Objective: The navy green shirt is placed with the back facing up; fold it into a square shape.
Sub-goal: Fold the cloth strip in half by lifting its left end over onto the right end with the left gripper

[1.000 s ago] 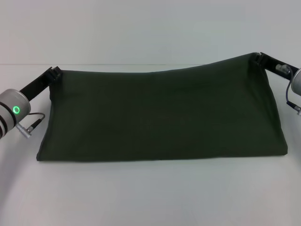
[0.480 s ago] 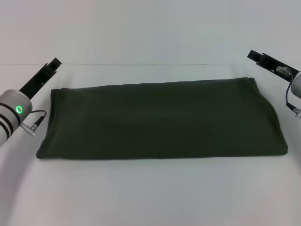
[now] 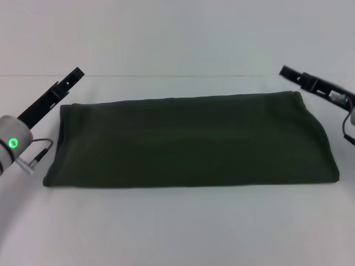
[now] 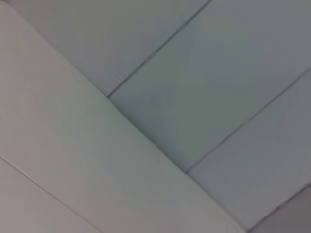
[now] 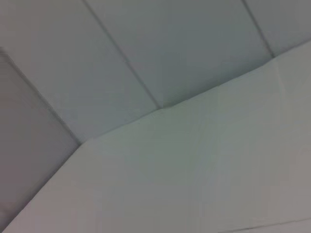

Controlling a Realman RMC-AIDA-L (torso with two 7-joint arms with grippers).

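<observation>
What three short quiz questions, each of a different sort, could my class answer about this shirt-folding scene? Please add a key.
1. True or false: the left gripper is clamped on the navy green shirt.
2. Multiple choice: the shirt lies as A) a crumpled heap, B) a flat wide band on the table, C) a sheet hanging in the air.
3. Fill in: the right gripper hovers near the shirt's far ____ corner.

Key
1. False: it is above the far left corner, apart from the cloth.
2. B.
3. Right.
</observation>
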